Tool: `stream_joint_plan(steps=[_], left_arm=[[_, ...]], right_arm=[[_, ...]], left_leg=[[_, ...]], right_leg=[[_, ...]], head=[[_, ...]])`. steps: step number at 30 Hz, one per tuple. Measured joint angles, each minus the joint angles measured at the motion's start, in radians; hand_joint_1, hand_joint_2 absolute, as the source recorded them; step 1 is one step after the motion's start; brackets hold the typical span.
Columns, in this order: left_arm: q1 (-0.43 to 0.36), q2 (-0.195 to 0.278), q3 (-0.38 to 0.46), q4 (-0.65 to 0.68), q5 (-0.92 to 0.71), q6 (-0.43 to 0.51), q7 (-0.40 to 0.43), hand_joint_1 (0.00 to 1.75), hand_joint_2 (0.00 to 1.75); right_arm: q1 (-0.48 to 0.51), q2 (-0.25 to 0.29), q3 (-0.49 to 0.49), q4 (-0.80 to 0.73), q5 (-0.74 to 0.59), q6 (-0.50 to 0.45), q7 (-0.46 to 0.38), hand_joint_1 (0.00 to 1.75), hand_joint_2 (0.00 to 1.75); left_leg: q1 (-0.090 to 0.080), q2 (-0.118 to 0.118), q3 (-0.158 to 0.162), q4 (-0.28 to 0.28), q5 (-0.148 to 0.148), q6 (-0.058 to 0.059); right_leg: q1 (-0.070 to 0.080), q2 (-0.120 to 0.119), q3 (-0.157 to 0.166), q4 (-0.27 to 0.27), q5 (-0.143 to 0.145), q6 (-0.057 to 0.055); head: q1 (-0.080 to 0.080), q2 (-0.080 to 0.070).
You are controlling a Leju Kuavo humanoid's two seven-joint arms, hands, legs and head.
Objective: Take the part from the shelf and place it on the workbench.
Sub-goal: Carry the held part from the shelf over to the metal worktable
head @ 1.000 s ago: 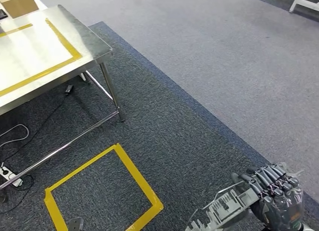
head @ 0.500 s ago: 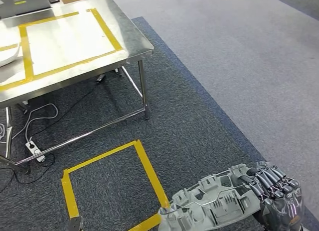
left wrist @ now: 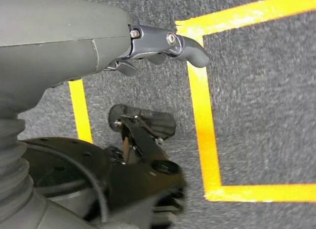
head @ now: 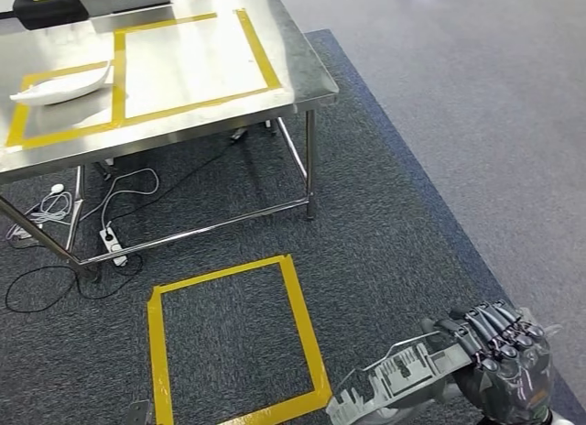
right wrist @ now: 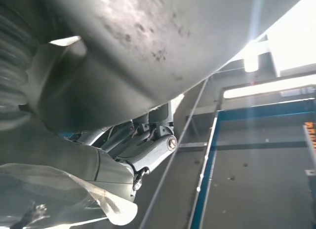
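The left hand (left wrist: 111, 46) hangs over the carpet (left wrist: 260, 100), holding nothing. Its broad grey cover and thick thumb reach out to a rounded tip, and a darker finger shows just under the thumb. That tip lies over a corner of the yellow tape (left wrist: 203, 115) outline stuck on the carpet. From that corner one band of tape runs away along the carpet to a second corner, where it turns. A shorter strip of yellow tape (left wrist: 80, 110) lies apart from the outline, partly hidden by the hand.
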Motion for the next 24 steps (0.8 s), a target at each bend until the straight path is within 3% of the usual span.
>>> stream_joint_plan(steps=[1, 3, 5, 7, 9, 11, 12, 13, 14, 16, 18, 20, 21, 22, 24], left_arm=[[-0.001, 0.0, 0.0, 0.0, 0.0, -0.001, -0.002, 0.0, 1.75], [-0.003, 0.001, 0.0, 0.0, 0.0, -0.002, -0.006, 0.0, 1.75], [0.0, 0.001, 0.0, 0.0, 0.0, -0.003, -0.009, 0.0, 1.75], [0.002, 0.0, 0.0, 0.0, 0.0, -0.002, -0.011, 0.0, 1.75], [-0.002, -0.001, 0.0, 0.0, 0.0, -0.001, -0.012, 0.0, 1.75], [-0.004, -0.001, 0.0, 0.0, -0.002, 0.0, -0.011, 0.0, 1.75], [-0.004, -0.001, 0.0, 0.0, -0.002, 0.001, -0.01, 0.0, 1.75], [-0.004, -0.001, 0.0, 0.0, -0.002, 0.001, -0.009, 0.0, 1.75], [-0.003, -0.002, 0.0, 0.0, -0.003, 0.001, -0.008, 0.0, 1.75], [-0.005, -0.002, 0.0, 0.0, -0.004, 0.0, -0.008, 0.0, 1.75], [-0.006, -0.002, 0.0, 0.0, -0.005, 0.0, -0.008, 0.0, 1.75], [-0.003, -0.001, 0.0, 0.0, -0.006, 0.0, -0.008, 0.0, 1.75], [-0.001, 0.0, 0.0, 0.0, -0.006, 0.0, -0.008, 0.0, 1.75], [0.0, 0.0, 0.0, 0.0, -0.007, 0.0, -0.008, 0.0, 1.75], [-0.003, -0.001, 0.0, 0.0, -0.009, 0.0, -0.009, 0.0, 1.75]], right_arm=[[0.0, 0.0, 0.0, 0.0, -0.001, 0.0, 0.0, 1.75, 1.75], [-0.001, 0.0, 0.0, 0.0, -0.004, 0.0, -0.002, 1.75, 1.75], [-0.003, 0.0, 0.001, 0.0, -0.006, 0.0, -0.005, 1.75, 1.75], [-0.004, 0.0, 0.003, 0.0, -0.008, 0.0, -0.007, 1.75, 1.75], [-0.002, 0.0, 0.004, 0.0, -0.009, 0.0, -0.007, 1.75, 1.75], [0.0, 0.0, 0.005, 0.002, -0.01, 0.0, -0.007, 1.75, 1.75], [0.0, 0.0, 0.005, 0.002, -0.01, 0.0, -0.007, 1.75, 1.75], [0.0, 0.0, 0.006, 0.003, -0.01, 0.0, -0.007, 1.75, 1.75], [0.0, 0.0, 0.007, 0.003, -0.01, 0.0, -0.007, 1.75, 1.75], [-0.001, 0.0, 0.008, 0.003, -0.011, 0.0, -0.007, 1.75, 1.75], [-0.002, 0.0, 0.01, 0.005, -0.012, 0.0, -0.007, 1.75, 1.75], [-0.003, 0.0, 0.011, 0.006, -0.014, 0.0, -0.007, 1.75, 1.75], [-0.004, 0.0, 0.011, 0.006, -0.015, 0.0, -0.006, 1.75, 1.75], [-0.005, 0.0, 0.011, 0.006, -0.017, 0.0, -0.004, 1.75, 1.75], [-0.005, 0.0, 0.012, 0.007, -0.028, 0.0, 0.0, 1.75, 1.75]], left_leg=[[-0.005, 0.021, 0.027, -0.055, 0.017, 0.007], [-0.016, 0.042, 0.045, -0.096, 0.014, 0.016], [-0.014, 0.022, 0.045, -0.105, 0.017, 0.025], [-0.007, -0.001, 0.051, -0.115, 0.021, 0.036], [-0.002, -0.023, 0.053, -0.118, 0.022, 0.043], [-0.003, -0.05, 0.054, -0.118, 0.02, 0.046], [-0.003, -0.064, 0.056, -0.117, 0.02, 0.046], [-0.002, -0.08, 0.059, -0.117, 0.019, 0.045], [-0.001, -0.095, 0.062, -0.116, 0.017, 0.043], [0.0, -0.125, 0.064, -0.11, 0.012, 0.034], [0.001, -0.15, 0.057, -0.106, 0.012, 0.022], [0.005, -0.172, 0.05, -0.108, 0.016, 0.011], [0.005, -0.168, 0.048, -0.105, 0.014, 0.006], [0.003, -0.147, 0.039, -0.086, 0.002, 0.001], [0.003, -0.08, -0.006, 0.009, -0.048, -0.009]], right_leg=[[0.002, -0.011, 0.005, 0.0, -0.006, 0.005], [0.007, -0.032, 0.013, -0.002, -0.013, 0.016], [0.006, -0.046, 0.02, -0.006, -0.018, 0.025], [0.002, -0.003, 0.007, 0.024, -0.043, 0.033], [0.001, 0.059, -0.05, 0.133, -0.095, 0.036], [0.001, 0.079, -0.124, 0.254, -0.128, 0.038], [0.001, 0.081, -0.144, 0.273, -0.118, 0.038], [0.0, 0.084, -0.144, 0.252, -0.086, 0.039], [-0.001, 0.091, -0.126, 0.196, -0.042, 0.039], [-0.008, 0.136, -0.075, 0.07, 0.019, 0.039], [-0.01, 0.166, -0.046, 0.014, 0.026, 0.034], [-0.008, 0.148, -0.04, 0.009, 0.026, 0.023], [-0.008, 0.135, -0.037, 0.007, 0.027, 0.017], [-0.01, 0.123, -0.033, 0.004, 0.028, 0.011], [-0.008, 0.096, -0.026, 0.0, 0.026, 0.001]], head=[[0.0, 0.0], [0.003, 0.0], [0.006, 0.0], [0.009, 0.0], [0.015, 0.0], [0.016, 0.0], [0.016, 0.0], [0.016, 0.0], [0.016, 0.0], [0.016, 0.0], [0.015, 0.0], [0.015, 0.0], [0.014, 0.0], [0.011, 0.0], [0.004, 0.0]])
